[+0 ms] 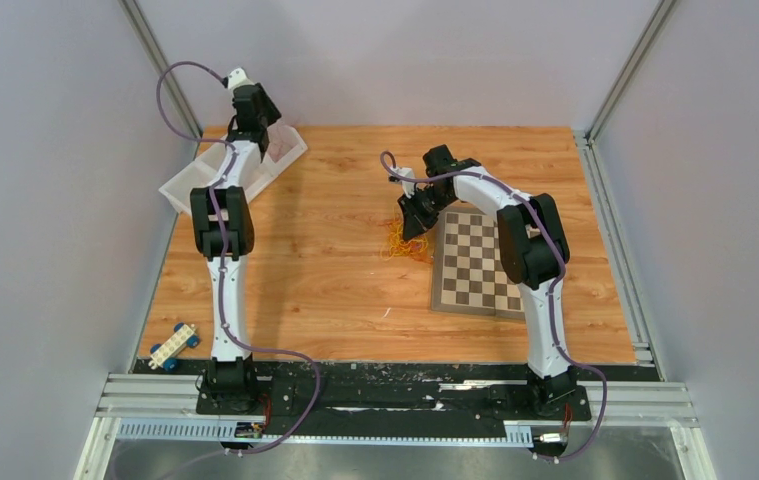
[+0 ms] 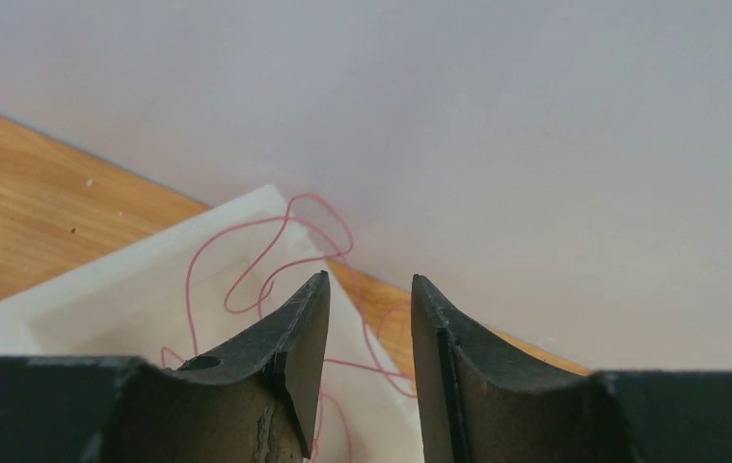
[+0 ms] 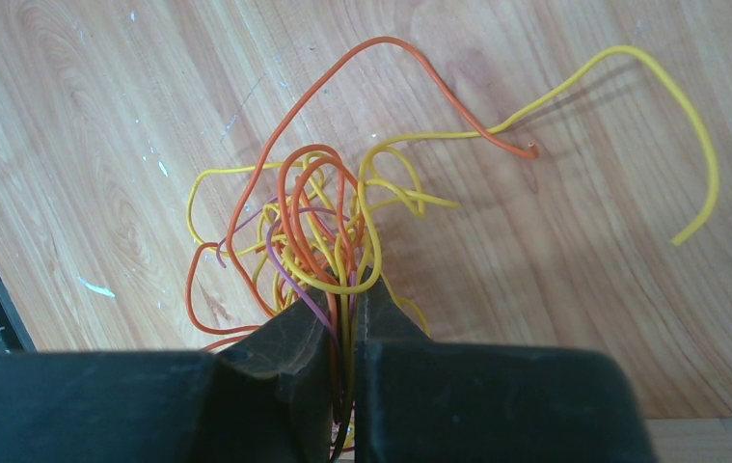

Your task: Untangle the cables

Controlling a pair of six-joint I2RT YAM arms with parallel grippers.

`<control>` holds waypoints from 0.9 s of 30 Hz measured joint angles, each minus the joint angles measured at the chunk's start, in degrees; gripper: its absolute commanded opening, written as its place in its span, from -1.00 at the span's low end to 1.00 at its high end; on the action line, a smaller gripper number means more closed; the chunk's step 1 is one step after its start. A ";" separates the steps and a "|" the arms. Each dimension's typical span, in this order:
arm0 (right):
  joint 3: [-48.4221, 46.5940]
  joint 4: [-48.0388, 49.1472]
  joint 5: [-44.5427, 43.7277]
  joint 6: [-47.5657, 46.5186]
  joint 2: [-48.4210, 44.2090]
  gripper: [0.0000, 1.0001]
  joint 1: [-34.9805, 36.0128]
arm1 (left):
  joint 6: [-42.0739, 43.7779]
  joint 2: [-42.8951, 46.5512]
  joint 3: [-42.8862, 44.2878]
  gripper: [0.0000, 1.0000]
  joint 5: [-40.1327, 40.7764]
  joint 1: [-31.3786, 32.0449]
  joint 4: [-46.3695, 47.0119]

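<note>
Just left of the chessboard [image 1: 475, 262], right arm [image 1: 520, 235] arches down, right fingers [image 3: 284, 357] clamped on the cables [image 3: 328, 217]; well left of it, left fingers [image 2: 289, 338] narrowly parted above white tray [image 2: 101, 299].

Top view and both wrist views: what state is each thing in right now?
left tool: open, holding nothing, above the white tray.
right tool: shut on the cable bunch.
cable bunch: tangled, beside the chessboard.
red strand: loose, looped in the white tray, partly over its rim.
white tray: holds only the red strand, as far as visible.
chessboard: lying flat, bare.
toy car: lying untouched.
</note>
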State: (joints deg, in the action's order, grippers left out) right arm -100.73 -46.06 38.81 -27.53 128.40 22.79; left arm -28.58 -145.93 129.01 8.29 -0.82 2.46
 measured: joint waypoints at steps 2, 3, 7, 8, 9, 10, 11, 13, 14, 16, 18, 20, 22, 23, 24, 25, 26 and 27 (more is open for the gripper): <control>0.00 0.00 0.00 -0.02 0.00 -0.83 0.00 | -0.33 0.76 0.02 -0.08 -0.35 0.04 1.25; 0.00 0.00 0.00 -0.02 0.00 -0.83 0.00 | -0.39 0.94 0.15 -0.08 -0.42 0.07 1.70; 0.17 0.04 0.02 -0.02 0.00 -0.83 0.00 | -0.59 0.92 2.14 -0.07 -0.72 0.20 1.99; 0.22 0.02 0.02 -0.02 0.00 -0.83 0.00 | -0.63 0.90 2.71 -0.07 -0.74 0.24 2.01; 0.26 0.00 0.02 -0.02 0.00 -0.83 0.00 | -0.66 0.90 3.04 -0.07 -0.76 0.26 2.10; 0.28 0.02 0.00 -0.02 0.00 -0.83 0.00 | -0.66 0.90 3.41 -0.06 -0.76 0.31 2.12; 0.28 0.00 0.00 -0.02 0.00 -0.83 0.00 | -0.66 0.83 3.67 -0.06 -0.79 0.33 2.19; 0.28 0.02 0.00 -0.02 0.00 -0.82 0.00 | -0.66 0.61 3.82 -0.06 -0.74 0.37 2.56; 0.28 0.02 0.00 -0.02 0.00 -0.82 0.00 | -0.66 0.46 3.85 -0.06 -0.72 0.37 2.67; 0.28 0.02 0.00 -0.02 0.00 -0.82 0.00 | -0.66 -0.07 3.85 -0.05 -0.70 0.37 2.64; 0.28 0.02 0.00 0.00 0.00 -0.82 0.00 | -0.70 -0.81 3.85 -0.05 -0.70 0.35 2.62; 0.28 0.02 -0.02 -0.02 0.00 -0.82 0.00 | -0.72 -1.68 3.85 -0.05 -0.72 0.35 2.54; 0.28 0.02 -0.04 -0.02 0.00 -0.82 0.00 | -0.76 -2.58 3.85 -0.05 -0.72 0.35 2.47; 0.28 0.02 -0.11 -0.02 0.00 -0.82 0.00 | -0.76 -3.06 3.85 -0.05 -0.72 0.35 2.47; 0.28 0.02 -0.17 0.00 0.00 -0.82 0.00 | -0.79 -3.41 3.85 -0.05 -0.70 0.35 2.45; 0.28 0.02 -0.22 0.00 0.00 -0.82 0.00 | -0.83 -3.78 3.85 -0.04 -0.70 0.35 2.38; 0.28 0.02 -0.26 0.00 0.00 -0.81 0.00 | -0.87 -4.09 3.85 -0.04 -0.68 0.35 2.34; 0.28 0.02 -0.31 -0.02 0.00 -0.81 0.00 | -0.92 -4.33 3.85 -0.03 -0.66 0.35 2.27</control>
State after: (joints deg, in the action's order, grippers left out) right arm -100.44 -46.04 38.50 -27.55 128.40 22.79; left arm -29.50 -150.26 132.86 7.64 -0.47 4.73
